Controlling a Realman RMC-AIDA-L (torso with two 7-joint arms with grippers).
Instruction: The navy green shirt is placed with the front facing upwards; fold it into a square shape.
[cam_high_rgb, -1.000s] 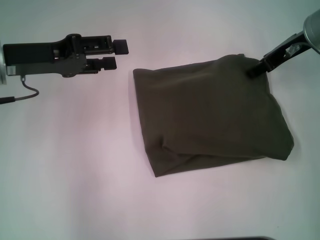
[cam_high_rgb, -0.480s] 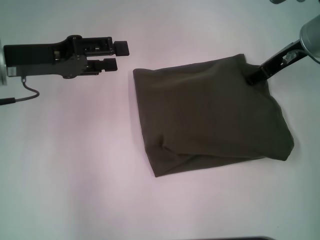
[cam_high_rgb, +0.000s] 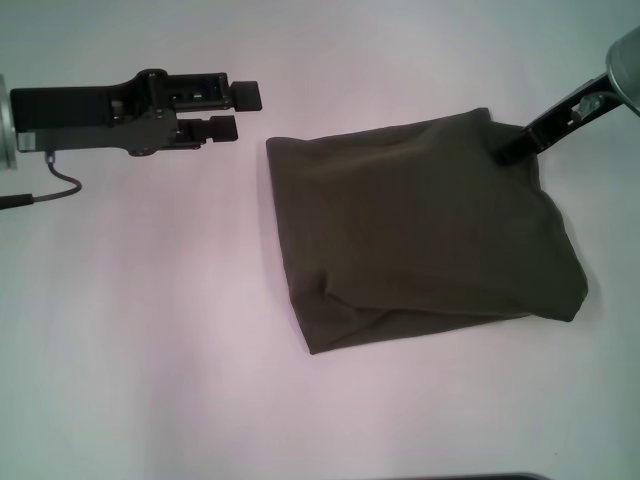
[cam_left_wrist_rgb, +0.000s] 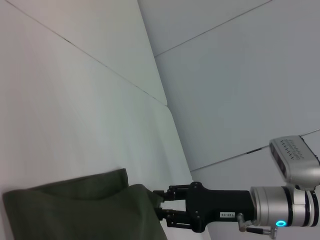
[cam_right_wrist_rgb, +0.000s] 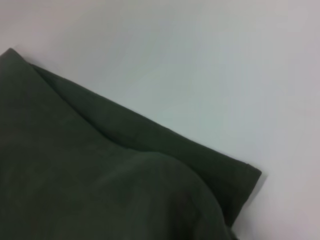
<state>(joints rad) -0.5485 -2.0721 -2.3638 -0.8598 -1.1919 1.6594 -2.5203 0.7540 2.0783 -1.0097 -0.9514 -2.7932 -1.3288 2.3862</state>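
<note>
The navy green shirt lies folded into a rough rectangle right of the table's middle, showing plain olive cloth and no letters. Its layered front edge bulges at the lower left. My right gripper reaches down from the upper right to the shirt's far right corner. In the left wrist view the right gripper has its fingers apart at the cloth's edge. The right wrist view shows only that folded corner on the table. My left gripper hovers open and empty, left of the shirt's far left corner.
The white table stretches around the shirt. A grey cable trails below the left arm at the left edge. A dark object peeks in at the bottom edge.
My right gripper's tip has shifted slightly at the shirt's far right corner. The shirt and the left gripper have stayed where they were.
</note>
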